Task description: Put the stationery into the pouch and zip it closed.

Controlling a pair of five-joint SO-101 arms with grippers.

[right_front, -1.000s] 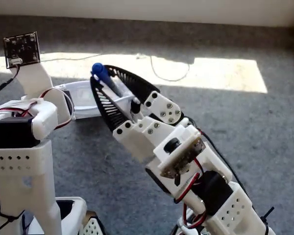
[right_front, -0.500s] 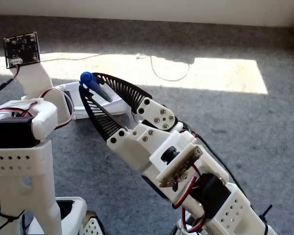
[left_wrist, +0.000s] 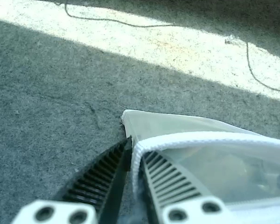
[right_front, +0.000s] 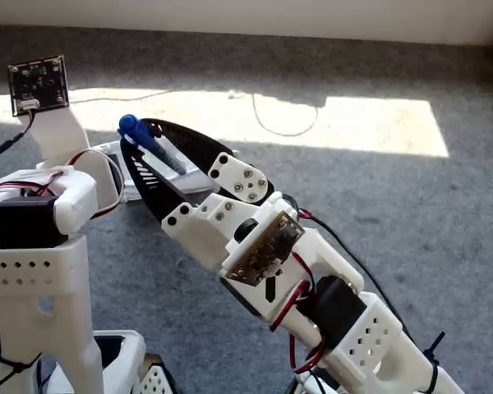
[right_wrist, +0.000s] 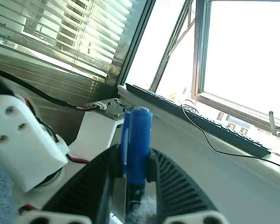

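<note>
Blue pen (right_front: 152, 148) held in the right gripper (right_front: 138, 135), shown at the insertion step.

High view: the right gripper lies at about 10 o'clock from the frame's centre. Its black ribbed jaws are narrow and clamped on the pen, whose capped end points toward 10 o'clock. The translucent white pouch (right_front: 107, 150) is held above the grey carpet (right_front: 411, 230) directly under the jaws. Whether the pen touches it cannot be told. The left arm (right_front: 41, 238) stands at 8 o'clock, and a thin cable (right_front: 271, 127) crosses the sunlit strip at 12 o'clock.

Left wrist view: the left gripper (left_wrist: 130, 144) is pinched shut on the corded white rim at one corner of the pouch (left_wrist: 200, 158), and the carpet (left_wrist: 46, 93) lies beyond.

Right wrist view: the pen (right_wrist: 136, 144) stands between the jaws of the right gripper (right_wrist: 133, 151), gripped partway along its barrel, with a window (right_wrist: 242, 56) behind.

Judgement: the pen is not yet inside, and the zip is not yet drawn. The next move calls for aligning the pen with the pouch mouth and easing it in while the left gripper anchors the rim. The right gripper releases only once the barrel is well inside.
</note>
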